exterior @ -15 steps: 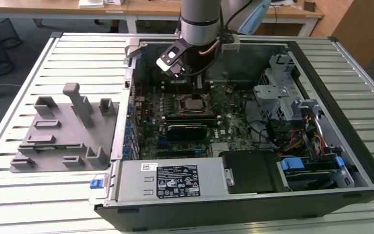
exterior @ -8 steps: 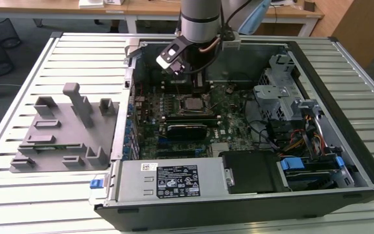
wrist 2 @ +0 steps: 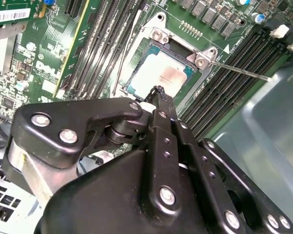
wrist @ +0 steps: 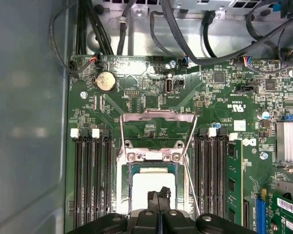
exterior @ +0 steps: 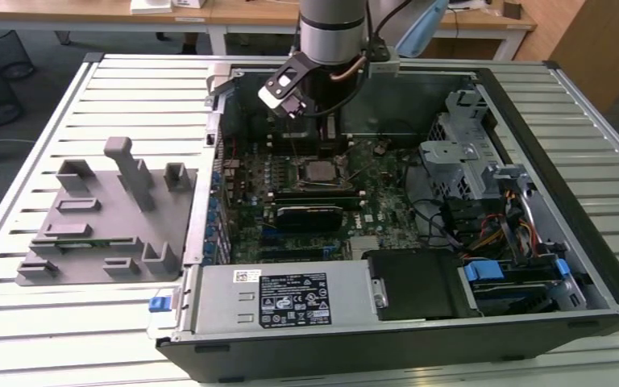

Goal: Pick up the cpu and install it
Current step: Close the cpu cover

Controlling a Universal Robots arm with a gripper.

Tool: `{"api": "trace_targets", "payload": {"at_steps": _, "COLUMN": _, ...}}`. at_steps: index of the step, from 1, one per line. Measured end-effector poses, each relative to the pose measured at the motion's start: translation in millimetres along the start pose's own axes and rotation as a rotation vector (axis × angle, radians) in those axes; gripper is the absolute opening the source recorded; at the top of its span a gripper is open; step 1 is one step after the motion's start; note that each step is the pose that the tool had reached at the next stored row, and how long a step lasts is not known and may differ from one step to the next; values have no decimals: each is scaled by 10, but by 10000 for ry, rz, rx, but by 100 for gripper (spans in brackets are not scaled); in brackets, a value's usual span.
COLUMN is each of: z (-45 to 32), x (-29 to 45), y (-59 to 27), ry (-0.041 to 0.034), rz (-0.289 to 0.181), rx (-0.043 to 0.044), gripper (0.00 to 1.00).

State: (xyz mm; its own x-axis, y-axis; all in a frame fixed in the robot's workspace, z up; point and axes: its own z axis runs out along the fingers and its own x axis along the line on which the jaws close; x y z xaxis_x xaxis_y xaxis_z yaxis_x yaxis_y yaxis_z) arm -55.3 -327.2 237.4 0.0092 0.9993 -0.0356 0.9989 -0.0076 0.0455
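Black jointed fingers (wrist: 153, 196) pressed together, tips just over flat square silvery cpu (wrist: 141, 187) seated in metal-framed socket (wrist: 151, 156), green motherboard (wrist: 141, 105).

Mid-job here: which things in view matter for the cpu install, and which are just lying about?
Job: cpu, lying in the open socket frame; gripper close over it.
Just there: grey holder block, power supply, coin battery, drive cables.

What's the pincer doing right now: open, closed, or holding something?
The pincer is closed, fingertips together with nothing between them; its tips are over the chip lying in the socket.
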Motion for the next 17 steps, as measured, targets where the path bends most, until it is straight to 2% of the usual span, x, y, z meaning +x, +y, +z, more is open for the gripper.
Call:
{"api": "trace_targets", "payload": {"at_steps": 6, "z": -99, "x": -4, "y": 4, "ry": 1, "rz": -1, "rx": -1, "gripper": 11}}
{"api": "trace_targets", "payload": {"at_steps": 12, "z": -256, "x": -9, "y": 11, "ry": 0, "rz": 0, "rx": 0, "gripper": 11}}
{"api": "trace_targets", "payload": {"at_steps": 17, "z": -277, "x": -50, "y": 13, "ry": 0, "rz": -1, "rx": 0, "gripper": 11}}
